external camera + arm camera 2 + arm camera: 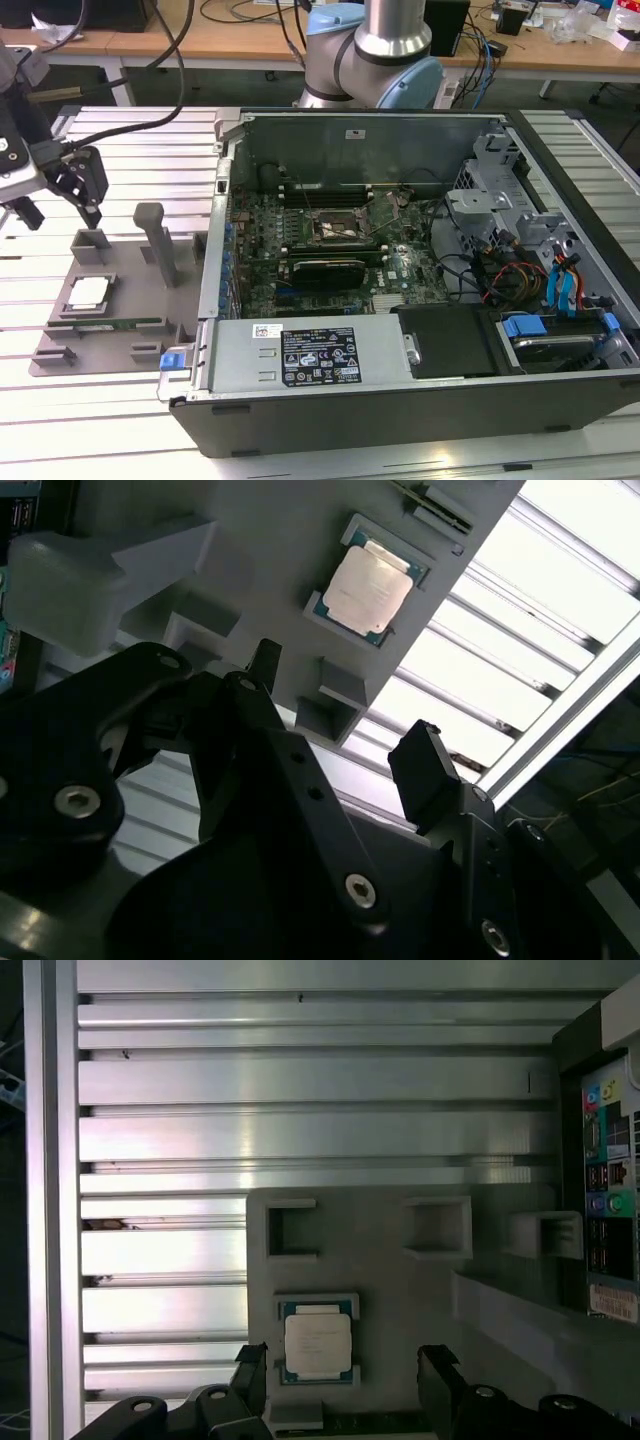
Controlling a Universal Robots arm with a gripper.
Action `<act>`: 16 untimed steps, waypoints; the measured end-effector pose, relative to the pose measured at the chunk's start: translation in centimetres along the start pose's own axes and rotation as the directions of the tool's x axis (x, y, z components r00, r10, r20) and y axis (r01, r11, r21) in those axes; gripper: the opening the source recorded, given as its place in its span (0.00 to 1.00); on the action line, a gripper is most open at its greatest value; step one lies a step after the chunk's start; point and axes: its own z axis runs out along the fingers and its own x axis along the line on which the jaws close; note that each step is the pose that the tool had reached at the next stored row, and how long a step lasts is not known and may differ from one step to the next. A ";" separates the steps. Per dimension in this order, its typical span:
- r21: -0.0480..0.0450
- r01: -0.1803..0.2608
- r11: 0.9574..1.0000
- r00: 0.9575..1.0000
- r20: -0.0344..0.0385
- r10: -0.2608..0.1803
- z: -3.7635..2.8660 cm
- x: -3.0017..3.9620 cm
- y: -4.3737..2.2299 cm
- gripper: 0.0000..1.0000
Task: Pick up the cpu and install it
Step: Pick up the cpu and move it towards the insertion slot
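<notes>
The cpu point(88, 292) point(368, 588) point(318, 1345), a small square chip with a silvery top plate, lies flat in a recess of the grey holder tray point(135, 285) at the exterior view's left. My gripper point(58, 212) point(345, 715) point(345, 1375) hovers above the tray's far end, clear of the chip. Its black fingers point(252, 1372) stand open with nothing between them. In the first wrist view the chip sits nearer one finger than the other. The black square socket point(340, 228) is on the motherboard inside the open computer case point(400, 400).
A long green memory stick point(120, 323) lies in a slot of the tray, beside the cpu. A tall grey post point(155, 240) rises from the tray near the case wall. Slatted aluminium table point(120, 140) surrounds the tray. The arm's base point(375, 60) stands behind the case.
</notes>
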 end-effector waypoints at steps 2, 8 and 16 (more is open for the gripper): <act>0.000 0.000 1.000 1.000 0.000 0.000 0.14 0.00 0.00 0.71; 0.000 0.000 1.000 1.000 0.000 0.000 0.66 0.02 -0.01 0.71; 0.000 0.000 1.000 1.000 0.000 0.000 1.30 0.03 -0.01 0.71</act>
